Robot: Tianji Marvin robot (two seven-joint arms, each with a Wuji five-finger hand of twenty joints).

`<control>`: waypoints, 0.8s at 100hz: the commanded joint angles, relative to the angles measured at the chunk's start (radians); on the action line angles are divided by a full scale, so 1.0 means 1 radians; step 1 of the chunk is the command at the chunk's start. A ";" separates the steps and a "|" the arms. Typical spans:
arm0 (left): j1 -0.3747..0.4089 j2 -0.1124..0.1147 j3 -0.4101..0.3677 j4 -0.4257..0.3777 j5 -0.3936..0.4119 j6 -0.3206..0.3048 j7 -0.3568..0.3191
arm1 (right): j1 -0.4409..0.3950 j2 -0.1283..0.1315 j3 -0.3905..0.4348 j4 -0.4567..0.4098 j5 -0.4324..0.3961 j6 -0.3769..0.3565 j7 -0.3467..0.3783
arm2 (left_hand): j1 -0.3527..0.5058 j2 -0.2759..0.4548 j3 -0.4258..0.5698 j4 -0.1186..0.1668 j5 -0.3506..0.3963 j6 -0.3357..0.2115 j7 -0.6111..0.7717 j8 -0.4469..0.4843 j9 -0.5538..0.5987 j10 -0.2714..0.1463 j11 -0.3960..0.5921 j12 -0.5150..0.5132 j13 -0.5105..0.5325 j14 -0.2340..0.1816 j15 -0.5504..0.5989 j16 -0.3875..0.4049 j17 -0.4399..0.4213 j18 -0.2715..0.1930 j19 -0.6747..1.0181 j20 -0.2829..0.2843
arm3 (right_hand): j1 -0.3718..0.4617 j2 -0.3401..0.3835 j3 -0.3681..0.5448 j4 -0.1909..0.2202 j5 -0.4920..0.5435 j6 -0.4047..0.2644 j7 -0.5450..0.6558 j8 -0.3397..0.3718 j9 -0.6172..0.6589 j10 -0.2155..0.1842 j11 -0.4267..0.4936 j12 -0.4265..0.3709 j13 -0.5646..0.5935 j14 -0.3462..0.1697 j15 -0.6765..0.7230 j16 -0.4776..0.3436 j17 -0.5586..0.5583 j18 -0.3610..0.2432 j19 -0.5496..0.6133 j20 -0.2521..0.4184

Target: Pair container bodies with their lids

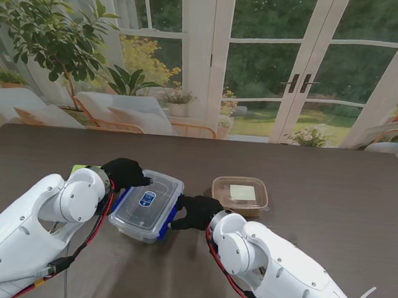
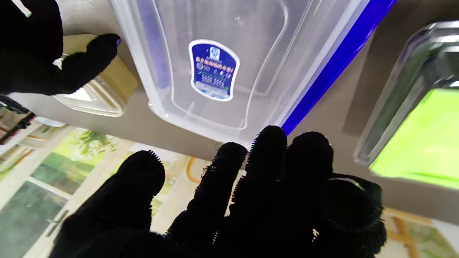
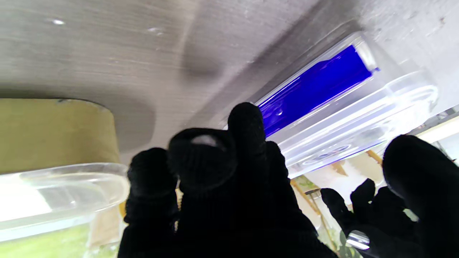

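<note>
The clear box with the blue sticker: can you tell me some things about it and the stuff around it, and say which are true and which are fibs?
1. The clear box has a lid on it with a blue sticker. True.
2. The right hand is at the box's blue side clip. True.
3. The left hand is lifting the brown container. False: it is at the far left corner of the clear box.
4. The brown container sits to the left of the clear box. False: it is on the right.
5. A bright green thing lies near the left hand. True.
</note>
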 commanded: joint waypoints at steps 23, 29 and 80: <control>-0.034 0.014 0.047 0.046 0.152 -0.174 -0.075 | 0.012 -0.033 0.034 0.078 0.116 0.054 -0.023 | -0.056 -0.160 0.213 -0.041 -0.081 -0.097 -0.063 -0.026 -0.136 -0.082 0.020 -0.007 -0.124 -0.140 -0.008 0.015 -0.101 -0.183 0.028 -0.021 | -0.002 0.021 0.031 0.024 -0.119 -0.034 0.024 -0.006 -0.042 0.012 -0.026 -0.039 0.036 0.021 0.008 0.000 0.452 0.038 0.052 0.017; -0.042 0.018 0.059 0.057 0.184 -0.205 -0.083 | 0.016 -0.043 0.041 0.102 0.150 0.054 -0.034 | -0.056 -0.184 0.222 -0.044 -0.108 -0.090 -0.074 -0.030 -0.173 -0.090 0.015 -0.011 -0.178 -0.156 -0.029 0.020 -0.142 -0.210 0.007 -0.009 | -0.003 0.019 0.038 0.023 -0.117 -0.040 0.025 -0.008 -0.039 0.015 -0.024 -0.044 0.035 0.027 0.014 0.002 0.460 0.041 0.057 0.017; -0.062 0.028 0.110 0.124 0.338 -0.314 -0.048 | 0.058 -0.089 0.069 0.184 0.374 0.080 -0.024 | -0.115 -0.299 0.302 -0.073 -0.251 0.035 -0.119 -0.050 -0.380 -0.090 -0.005 -0.028 -0.470 -0.169 -0.118 0.078 -0.426 -0.331 -0.166 0.165 | -0.003 0.020 0.070 0.022 -0.110 -0.065 0.004 -0.027 0.027 0.041 -0.014 -0.058 0.034 0.052 0.083 0.034 0.522 0.096 0.091 0.005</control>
